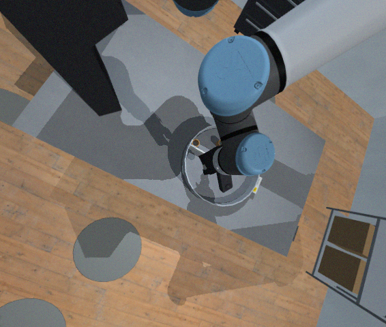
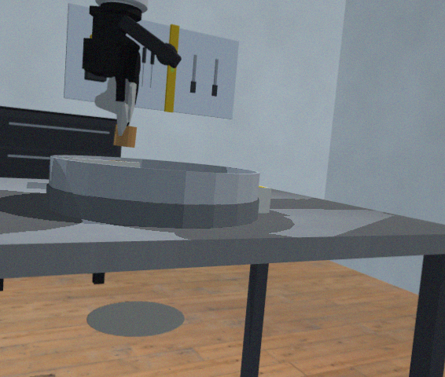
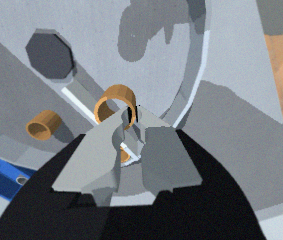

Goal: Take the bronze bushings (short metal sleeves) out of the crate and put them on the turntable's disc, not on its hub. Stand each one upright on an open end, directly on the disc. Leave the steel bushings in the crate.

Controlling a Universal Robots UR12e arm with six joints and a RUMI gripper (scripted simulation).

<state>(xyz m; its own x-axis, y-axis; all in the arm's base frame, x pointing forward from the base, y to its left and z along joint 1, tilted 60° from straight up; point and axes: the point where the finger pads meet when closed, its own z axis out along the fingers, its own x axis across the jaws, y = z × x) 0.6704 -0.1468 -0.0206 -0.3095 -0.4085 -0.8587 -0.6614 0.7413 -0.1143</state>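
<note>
My gripper (image 2: 123,120) is shut on a bronze bushing (image 2: 124,137) and holds it in the air, a little above the rim of the grey turntable (image 2: 153,190). In the wrist view the held bushing (image 3: 116,104) sits at the fingertips, gripped by its wall. A second bronze bushing (image 3: 44,125) stands on the disc, also seen from above (image 1: 196,142). A third (image 3: 125,155) shows between the fingers, lower down on the disc. The dark octagonal hub (image 3: 49,52) is apart from them. From above, the arm hides the held bushing.
A corner of the blue crate (image 3: 1,176) shows at the wrist view's lower left. A raised rim rings the turntable (image 1: 215,174). A small white box (image 2: 264,199) stands at its side. A black cabinet (image 1: 63,45) and a shelf cart (image 1: 355,253) stand off the table.
</note>
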